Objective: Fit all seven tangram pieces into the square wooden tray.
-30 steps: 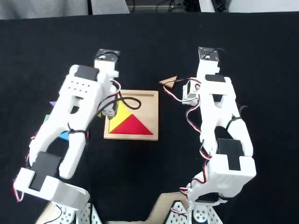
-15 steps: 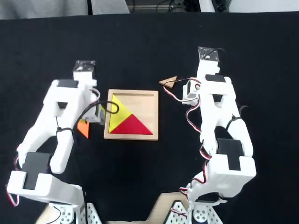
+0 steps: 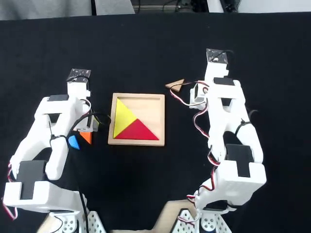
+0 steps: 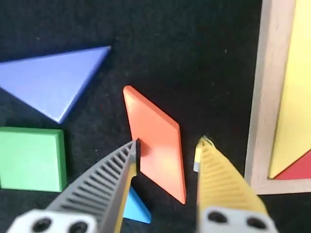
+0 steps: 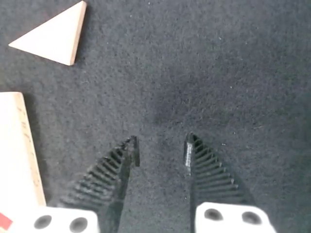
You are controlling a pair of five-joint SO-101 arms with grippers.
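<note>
Two pieces sit in the square wooden tray (image 3: 148, 108). A large yellow triangle (image 3: 122, 116) lies along its left side and a large red triangle (image 3: 137, 130) along its near side. The two meet on a slanted edge, and the far and right part of the tray floor is bare wood.

On the black counter (image 3: 146, 43) just left of the tray lies an orange parallelogram (image 4: 158, 145). The left pincer (image 4: 167, 150) hangs over it with its jaws moderately apart, one on each side of the piece. Whether they touch it cannot be told. A small light-blue triangle (image 4: 135, 206) lies just beside the parallelogram, partly under the grey finger. A green square (image 4: 31, 158) and a larger violet-blue triangle (image 4: 53, 82) lie farther from the tray, flat on the counter and apart from each other.

A plain wooden triangle (image 3: 176, 85) rests on the counter just off the tray's far right corner. The right pincer (image 5: 160, 150) is to the right of the tray, above bare counter, with its jaws parted and nothing between them. The wooden triangle lies apart from it.
</note>
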